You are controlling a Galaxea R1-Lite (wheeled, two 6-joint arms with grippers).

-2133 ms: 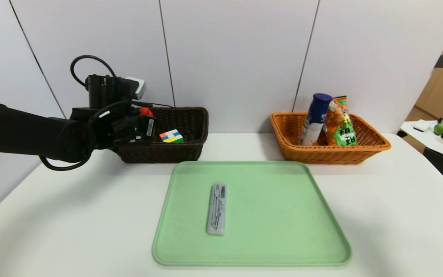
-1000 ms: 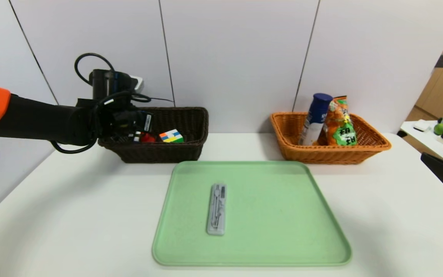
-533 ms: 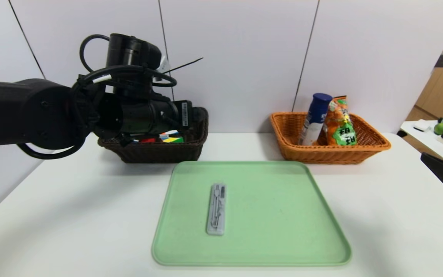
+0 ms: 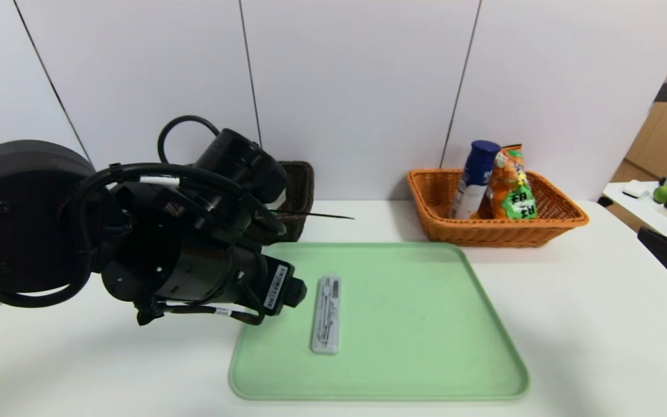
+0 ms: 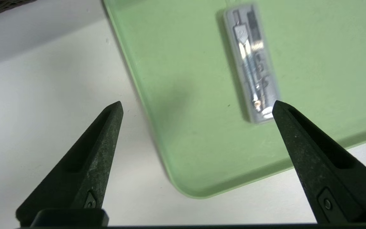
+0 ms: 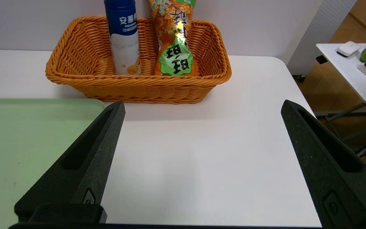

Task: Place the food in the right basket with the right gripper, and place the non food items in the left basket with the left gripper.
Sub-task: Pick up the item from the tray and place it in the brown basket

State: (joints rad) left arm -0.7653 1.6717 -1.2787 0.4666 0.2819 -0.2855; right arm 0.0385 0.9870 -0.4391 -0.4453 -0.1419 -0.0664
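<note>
the step in hand looks like the reach for the last non-food item, the grey case, which lies flat on the green tray. starting at the left, the left hand hovers over the tray's left edge with its fingers spread wide and nothing between them. the dark basket sits behind that arm, mostly hidden, so its contents cannot be seen. in the wrist view the case lies ahead of the hand and off to one side, its near end just by one fingertip, so it is not yet between the fingers. the next move likely calls for shifting sideways to straddle the case across its narrow width, then lowering and closing. further right, the orange basket holds the bottle and snack bag, both upright. the right hand waits at the surface's right edge, fingers spread and empty.
</note>
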